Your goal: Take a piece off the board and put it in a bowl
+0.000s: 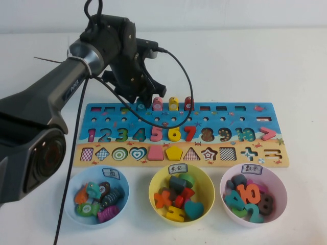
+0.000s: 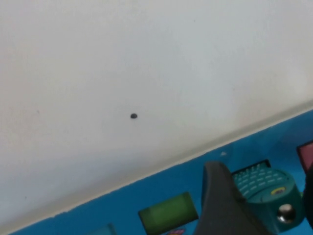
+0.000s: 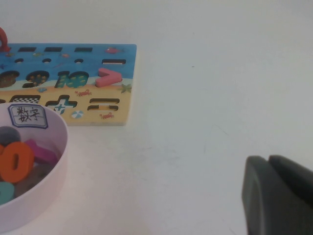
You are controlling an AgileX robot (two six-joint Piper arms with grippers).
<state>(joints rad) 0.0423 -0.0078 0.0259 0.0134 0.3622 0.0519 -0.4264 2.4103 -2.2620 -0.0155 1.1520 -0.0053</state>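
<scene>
The teal-green piece (image 1: 140,106) stands in a slot on the top row of the board (image 1: 265,116), leftmost of the upright pegs. My left gripper (image 1: 142,101) reaches down over it from the far side. In the left wrist view the piece (image 2: 264,188) sits between the two dark fingers (image 2: 220,205), which are closing on its sides above the blue board (image 2: 122,208). The pale blue bowl (image 1: 70,196), holding several fish pieces, stands in front of the board's left end. My right gripper (image 3: 269,161) is shut and empty over bare table, right of the board (image 3: 128,54).
Pink (image 1: 158,103), yellow (image 1: 173,103) and red (image 1: 188,102) pegs stand just right of the piece. A yellow bowl (image 1: 153,185) and a pink bowl (image 1: 280,178) of pieces stand in front of the board. The left arm's black cable (image 1: 184,76) loops over the board.
</scene>
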